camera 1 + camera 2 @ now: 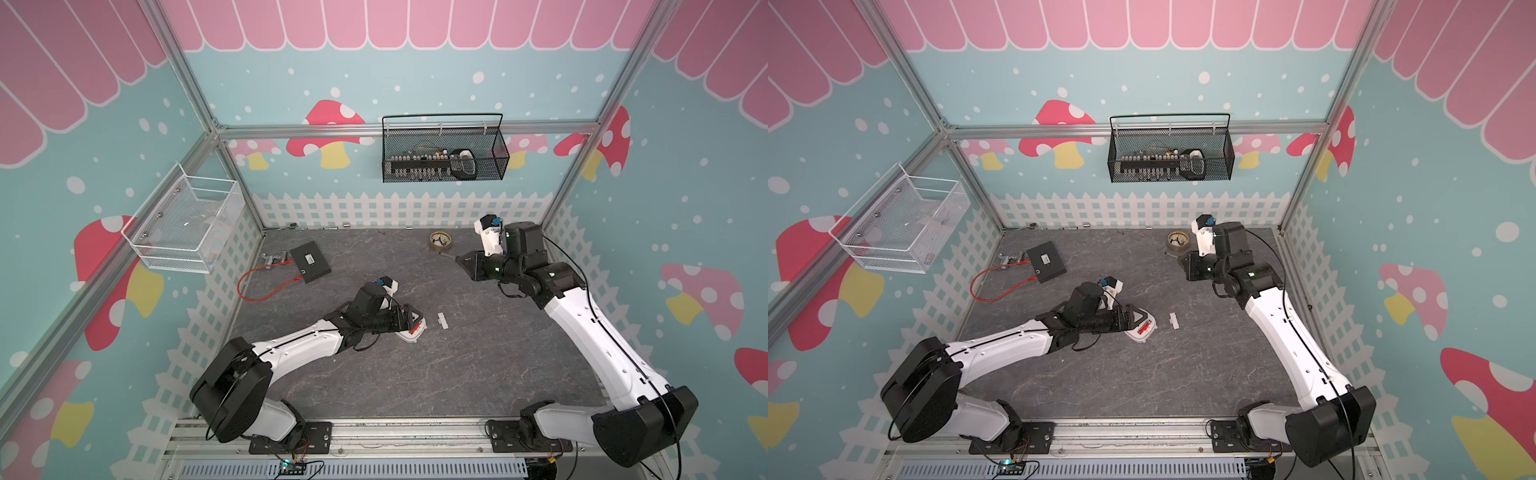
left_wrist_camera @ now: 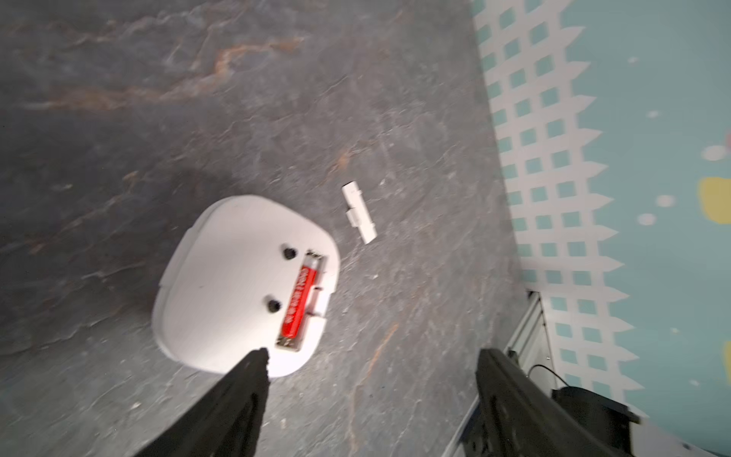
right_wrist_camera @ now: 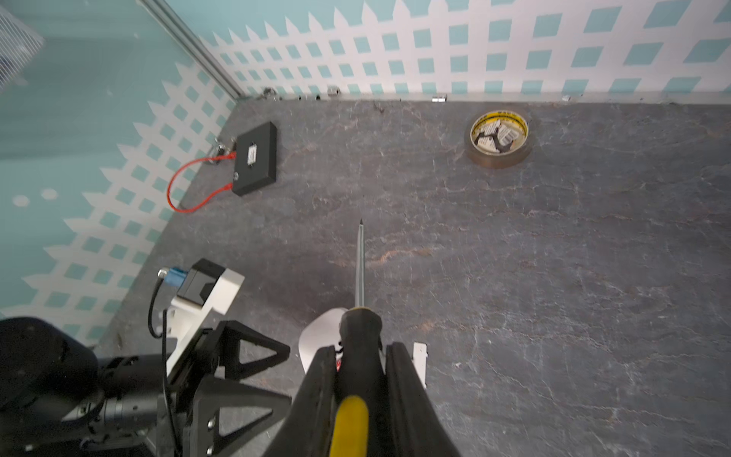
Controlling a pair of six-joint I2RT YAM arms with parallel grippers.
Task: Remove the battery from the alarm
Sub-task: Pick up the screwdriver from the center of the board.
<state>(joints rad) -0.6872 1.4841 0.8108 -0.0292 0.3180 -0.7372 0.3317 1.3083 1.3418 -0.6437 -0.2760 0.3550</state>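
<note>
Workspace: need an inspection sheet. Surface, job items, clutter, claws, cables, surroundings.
Surface: dark stone-patterned table; no spills seen.
Job's things: alarm lies face down with its back compartment open; red battery sits in it; white cover lies on the table beside the alarm, apart from it.
Clutter: black box; brass-coloured dish holding small parts; metal bits along the back edge.
Claws: left claw open at the alarm's edge, holding nothing; right claw shut on screwdriver, away from the alarm, near the dish.
Cables: red cable loops from the black box; black cable at the left wrist camera.
Surroundings: black mesh basket on the back wall; white mesh basket on the side wall.
</note>
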